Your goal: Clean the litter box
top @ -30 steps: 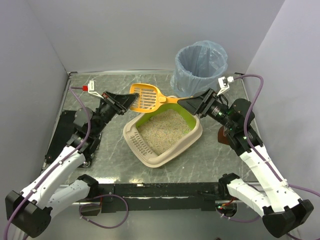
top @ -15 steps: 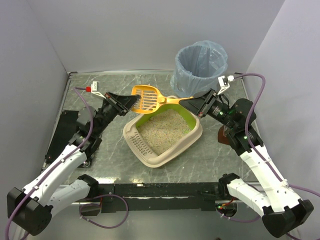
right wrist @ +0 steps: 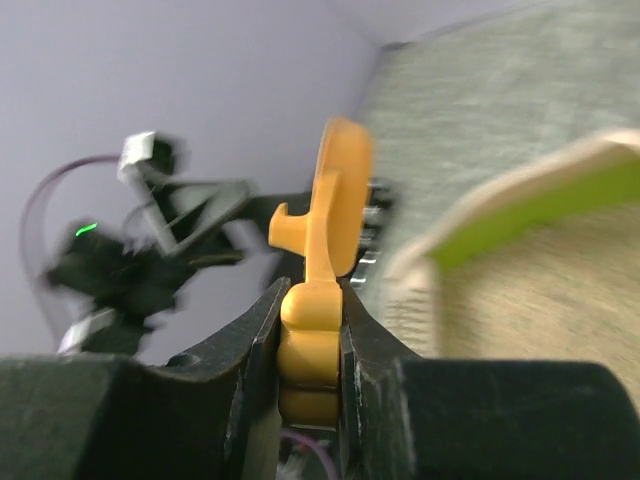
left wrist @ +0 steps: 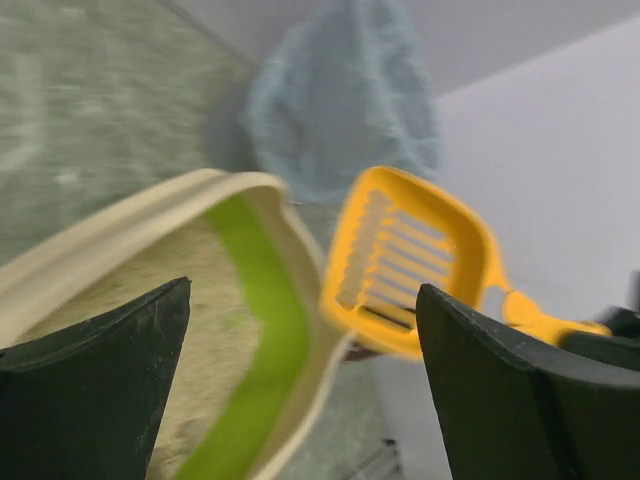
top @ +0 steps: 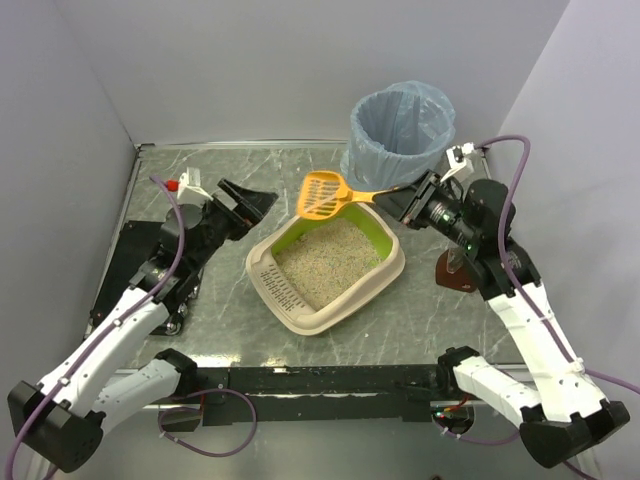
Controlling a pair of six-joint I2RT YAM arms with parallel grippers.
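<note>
Right gripper (top: 400, 199) tight around scoop handle (top: 370, 195)

The top camera looks down from above and behind the arm bases, taking in the whole table (top: 200, 170). The left wrist camera sits low and close by the litter box (left wrist: 120, 225) at its left rim, facing right and far toward the orange scoop (left wrist: 410, 265). The right wrist camera faces left along that scoop, very close. All three views share both.
</note>
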